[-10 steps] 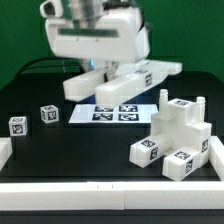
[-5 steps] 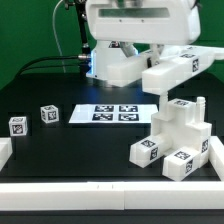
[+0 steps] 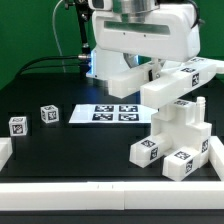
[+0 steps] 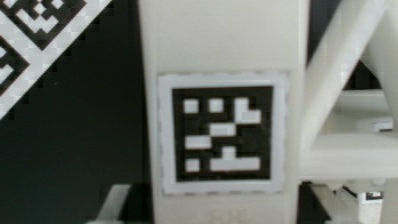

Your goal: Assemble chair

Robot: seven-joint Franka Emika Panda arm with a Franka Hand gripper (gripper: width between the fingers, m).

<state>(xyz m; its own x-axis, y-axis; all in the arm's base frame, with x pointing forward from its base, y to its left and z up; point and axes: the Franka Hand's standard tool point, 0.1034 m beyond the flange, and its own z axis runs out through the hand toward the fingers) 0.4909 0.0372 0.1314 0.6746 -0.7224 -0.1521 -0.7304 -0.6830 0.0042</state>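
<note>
as the gripper (image 3: 152, 68) clamped a tagged white bar (image 3: 180, 80) just above the half-built chair (image 3: 178, 135) at the exterior view's near right, assembly looked roughly midway: two tagged blocks (image 3: 50, 114) lay loose at that view's left, well apart, not yet joined.

white chair parts (image 3: 185, 130) with black-and-white square tags (image 4: 222, 135), white marker board (image 3: 82, 116), black table (image 3: 60, 150)

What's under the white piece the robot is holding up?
The stacked chair blocks sit below the white piece. It covers a little of their tops, so touching cannot be told.
</note>
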